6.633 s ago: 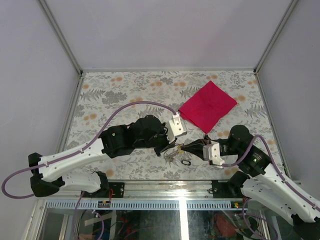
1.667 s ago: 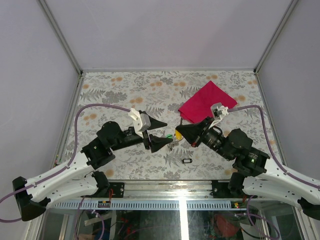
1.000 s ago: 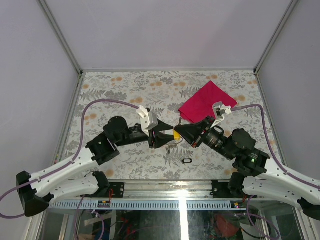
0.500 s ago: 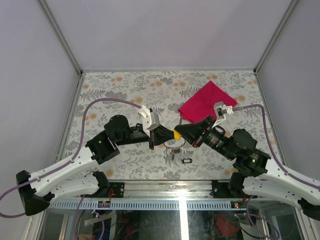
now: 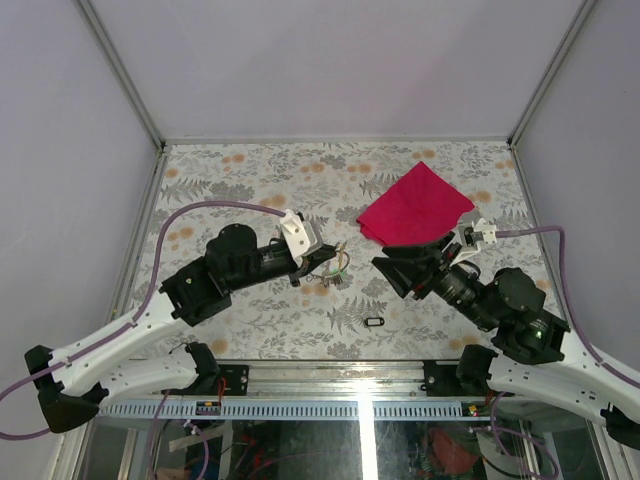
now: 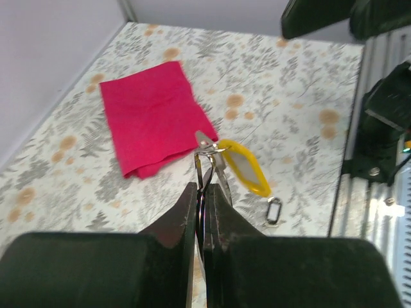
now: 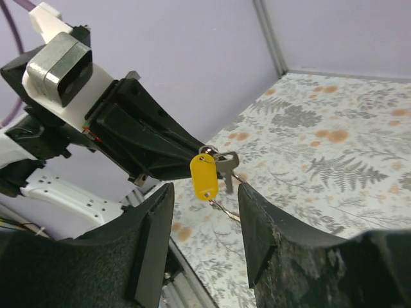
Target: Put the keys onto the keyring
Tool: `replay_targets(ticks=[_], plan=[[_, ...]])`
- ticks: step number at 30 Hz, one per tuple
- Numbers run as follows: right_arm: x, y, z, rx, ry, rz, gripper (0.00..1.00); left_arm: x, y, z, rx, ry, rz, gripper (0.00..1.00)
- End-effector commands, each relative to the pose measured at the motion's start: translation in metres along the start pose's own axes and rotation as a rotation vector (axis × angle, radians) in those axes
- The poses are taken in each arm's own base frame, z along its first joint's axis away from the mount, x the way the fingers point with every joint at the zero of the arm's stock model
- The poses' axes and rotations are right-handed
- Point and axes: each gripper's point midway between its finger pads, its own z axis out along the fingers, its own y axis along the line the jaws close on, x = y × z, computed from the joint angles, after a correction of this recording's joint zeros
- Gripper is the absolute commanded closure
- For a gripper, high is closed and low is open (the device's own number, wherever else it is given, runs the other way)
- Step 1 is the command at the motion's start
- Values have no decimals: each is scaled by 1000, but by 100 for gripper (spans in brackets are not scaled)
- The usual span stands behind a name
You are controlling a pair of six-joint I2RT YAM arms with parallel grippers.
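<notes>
Both wrist views show the yellow key plainly; left claw clamps keyring (right claw apart).

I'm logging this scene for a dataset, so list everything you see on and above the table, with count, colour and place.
red cloth: one, red, flat on the far right part of the table.
black key tag: one, black-framed, lying loose near the front edge between the arms.
keyring: one, thin silver wire, held above the table.
yellow key tag: one, yellow, hanging at the keyring.
silver key: one, metal, right beside the yellow tag.
table: one, pale floral pattern with orange spots.
left pincer: one, black, shut on the keyring.
right pincer: one, black, open and empty, apart from the hanging bunch.
</notes>
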Motion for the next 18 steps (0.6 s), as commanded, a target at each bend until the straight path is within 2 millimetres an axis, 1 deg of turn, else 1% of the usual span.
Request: replay_targets(ticks=[1, 4, 6, 8, 11, 13, 14, 15, 17, 18], plan=[[-23, -13, -10, 80, -49, -99, 48, -21, 29, -14, -132, -25, 172, 100], [-22, -19, -13, 102, -41, -127, 48, -18, 48, -19, -219, 42, 237, 100], [-19, -24, -13, 120, -31, -142, 48, -7, 63, -22, -275, 147, 264, 100], [-16, -26, -13, 129, -25, -144, 48, 14, 77, -25, -335, 300, 272, 100], [-13, -30, -14, 143, -20, -145, 48, 33, 96, -32, -458, 402, 260, 100], [-11, -33, -15, 157, -17, -148, 48, 53, 110, -39, -536, 502, 230, 100], [-11, -35, -17, 164, -15, -148, 48, 62, 108, -38, -520, 541, 210, 100], [-10, -38, -18, 177, -14, -151, 48, 68, 101, -32, -474, 561, 183, 100], [-9, -43, -21, 195, -17, -160, 48, 75, 75, -17, -324, 581, 130, 100], [-9, -44, -22, 199, -18, -165, 48, 78, 70, -15, -302, 597, 138, 100]])
